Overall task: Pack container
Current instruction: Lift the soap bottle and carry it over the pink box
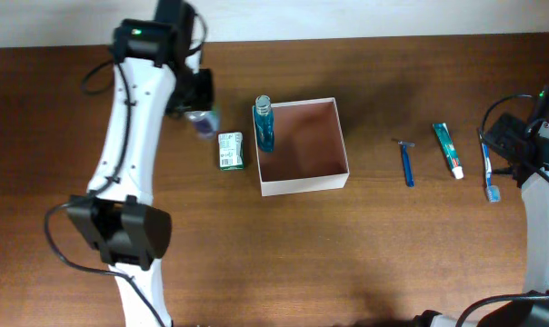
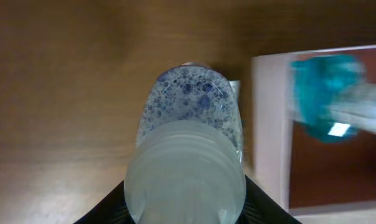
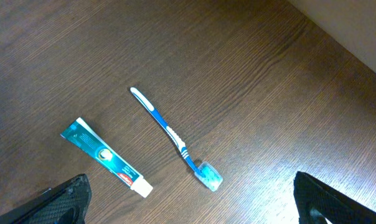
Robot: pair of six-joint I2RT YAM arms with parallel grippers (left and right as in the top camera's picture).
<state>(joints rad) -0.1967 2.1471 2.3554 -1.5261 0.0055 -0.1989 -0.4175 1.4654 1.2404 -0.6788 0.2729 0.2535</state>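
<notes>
Blue toothbrush (image 3: 175, 140) just beside teal toothpaste tube (image 3: 105, 157) on wooden table (image 3: 238, 62), right hand (image 3: 203, 199) with fingers (image 3: 66, 202) wide apart

Robot lab bench. 2 white arms, left arm (image 1: 129, 136) and right arm (image 1: 543, 218), at brown wood-grain table (image 1: 256, 272); plain pale wall (image 1: 365, 18) behind; razor (image 1: 406, 163), toothpaste (image 1: 447, 150) set out apart.

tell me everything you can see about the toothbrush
The toothbrush is slim and looks like plastic. It has a blue handle with white markings, a white tail end and a pale blue bristle head. It lies flat on the wooden table, on the right side, beside the toothpaste tube but apart from it. Nothing grips it; only the table touches it.
</notes>
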